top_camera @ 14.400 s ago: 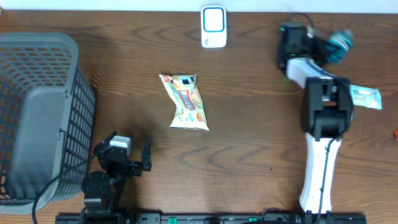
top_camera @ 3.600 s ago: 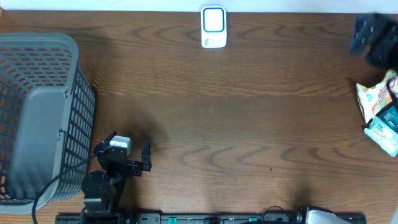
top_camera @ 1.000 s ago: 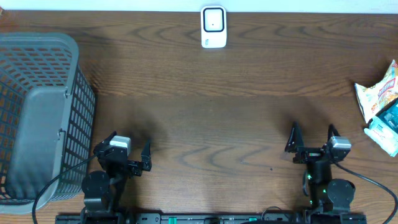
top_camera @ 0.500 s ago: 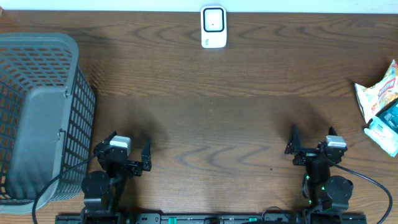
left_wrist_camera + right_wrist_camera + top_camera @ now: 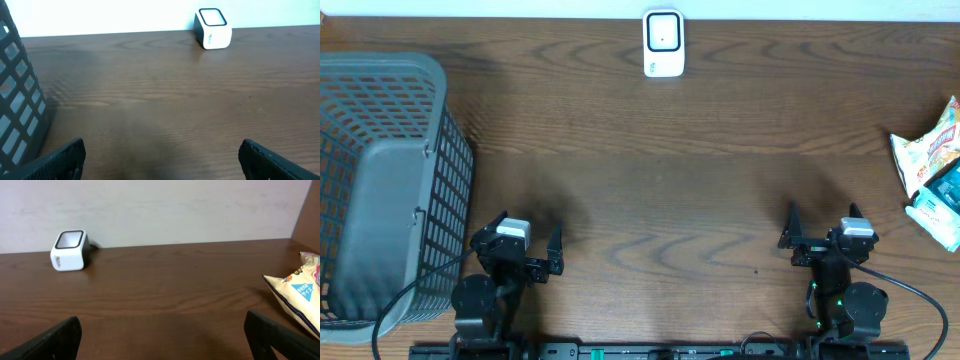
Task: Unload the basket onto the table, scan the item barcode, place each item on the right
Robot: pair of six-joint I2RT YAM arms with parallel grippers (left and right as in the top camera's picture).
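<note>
While the left tool [image 5: 520,252] and right tool [image 5: 820,240] are held open and empty, the snack bag [image 5: 926,150] is located well apart from the barcode scanner [image 5: 663,43].

My work surface is a dark brown table [image 5: 650,180] with pronounced wood grain. A plain off-white wall [image 5: 175,205] rises directly behind its far edge. Lighting is even and diffuse; the tabletop shows a faint sheen.

Wide open and empty: left pincer [image 5: 525,243] and right pincer [image 5: 822,228] above the wooden counter [image 5: 720,180]. Far ahead, between them, white barcode scanner [image 5: 663,43]. Just left of the left pincer, grey mesh basket [image 5: 380,190]. Well right of the right pincer, snack packets [image 5: 932,165].
</note>
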